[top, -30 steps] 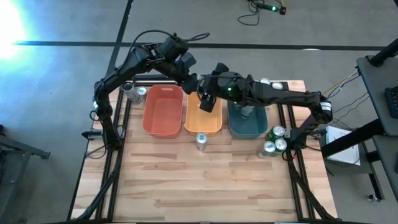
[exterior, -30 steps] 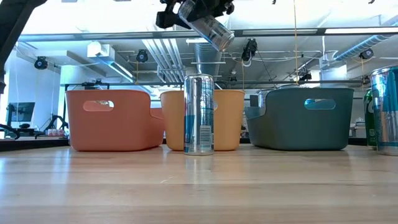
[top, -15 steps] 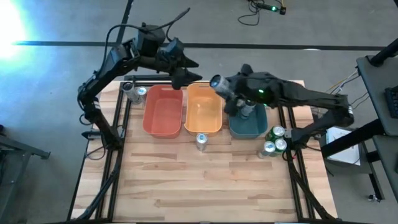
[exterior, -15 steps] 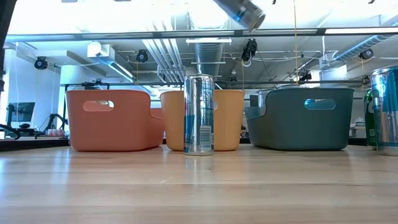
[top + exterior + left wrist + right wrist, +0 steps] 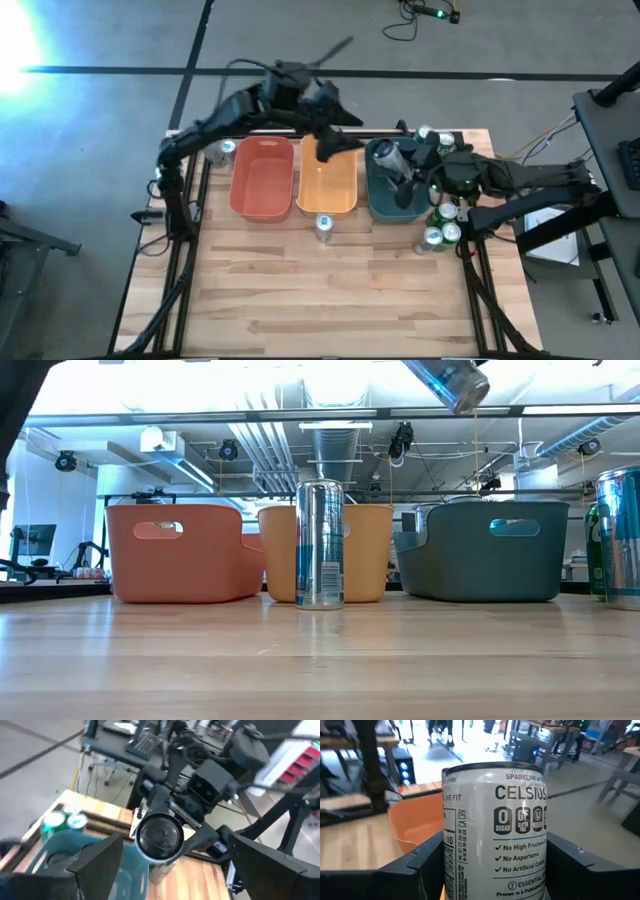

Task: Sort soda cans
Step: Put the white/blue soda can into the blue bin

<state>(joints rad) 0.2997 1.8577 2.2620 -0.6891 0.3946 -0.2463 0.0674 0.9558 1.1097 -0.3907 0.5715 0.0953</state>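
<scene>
The right claw (image 5: 396,168) grips a Celsius can (image 5: 386,158) above the teal bin (image 5: 383,203); the left claw (image 5: 328,143) gapes empty over the orange bin (image 5: 328,198).

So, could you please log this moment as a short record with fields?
right gripper: shut on a grey can, above the teal bin
left gripper: open, above the orange bin
red bin: no cans visible inside
standing can: on the table in front of the orange bin
green cans: right of the teal bin
</scene>
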